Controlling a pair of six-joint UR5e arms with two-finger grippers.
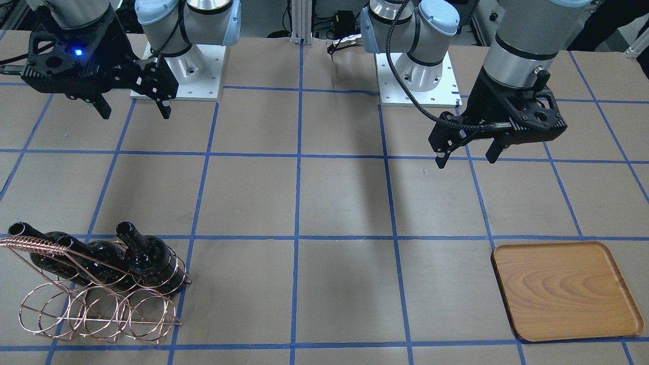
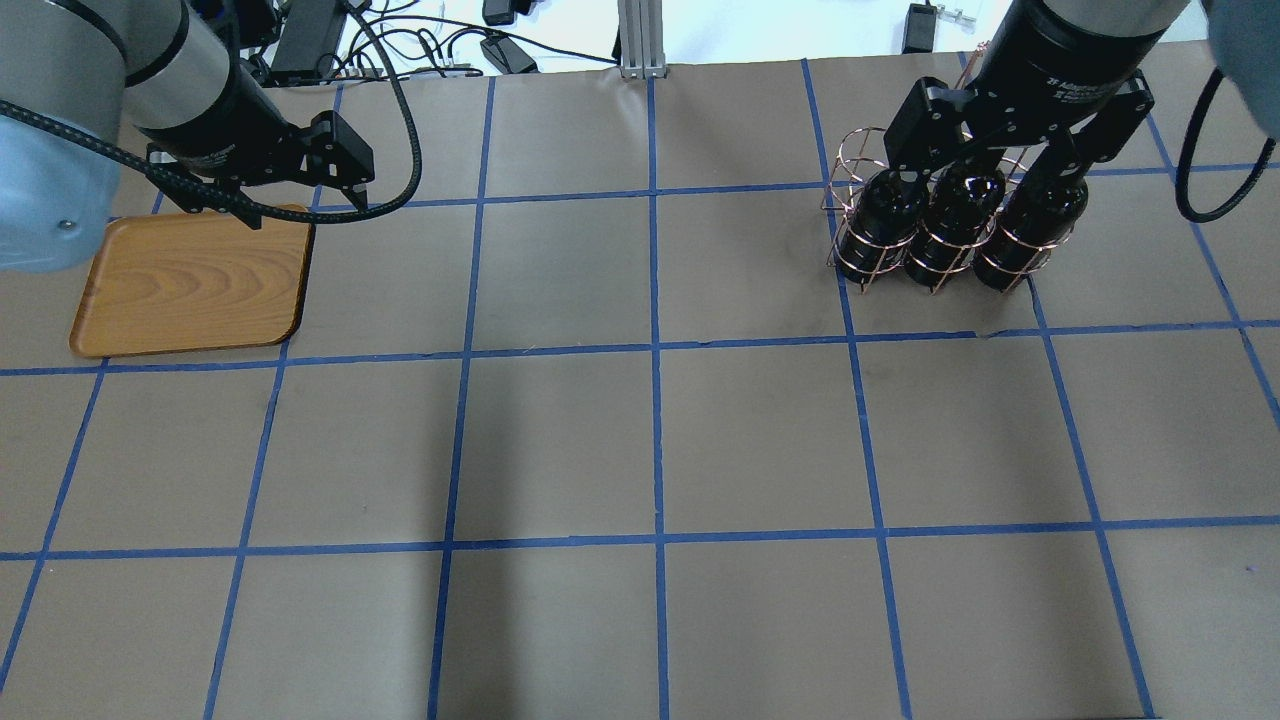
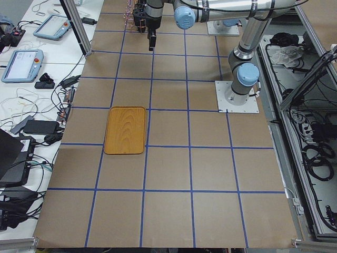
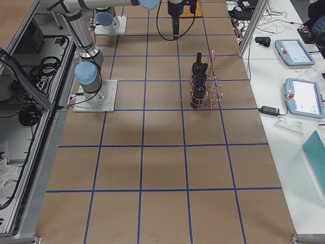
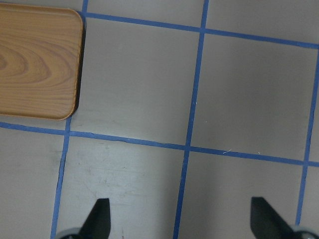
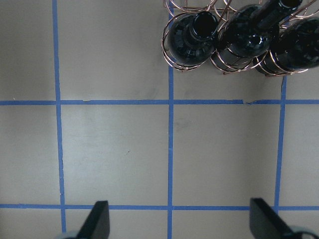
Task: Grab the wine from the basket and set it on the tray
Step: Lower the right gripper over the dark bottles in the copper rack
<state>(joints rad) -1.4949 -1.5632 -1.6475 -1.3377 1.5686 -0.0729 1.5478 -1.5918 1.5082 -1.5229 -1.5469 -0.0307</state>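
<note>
**Item 1. Wine** point(image 6: 194, 40): three black bottles alike, upright with necks up, each standing through a ring of the basket point(image 1: 101, 314). None is lifted, and which goes first cannot be told. The rings hold the bodies only, so the necks stand free above them (the likely place to take hold).

**Item 2. Basket:** copper wire, on the table point(image 1: 345, 203) at the robot's right. The bottles fill the row nearer the robot. The handle point(image 1: 35, 244) runs beside the necks, a thing to steer round on approach.

**Item 3. Tray** point(image 1: 563, 289): wood, flat, at the robot's left, with nothing on it. It lies well apart from the basket, with most of the table between them.

**Item 4. Right gripper** point(image 1: 134, 109): jaws wide with nothing between them. It is held high, on the robot's side of the basket (its wrist camera catches the bottle mouths at the top edge). Judged to be staged for the approach.

**Item 5. Left gripper** point(image 1: 466, 158): jaws wide, holding nothing. It hangs above bare table near the tray's corner, not over the tray, probably parked to keep clear.

**Status:** not yet begun. The next step is to close on one neck and draw it straight up, lest the ring drag the basket along.
</note>
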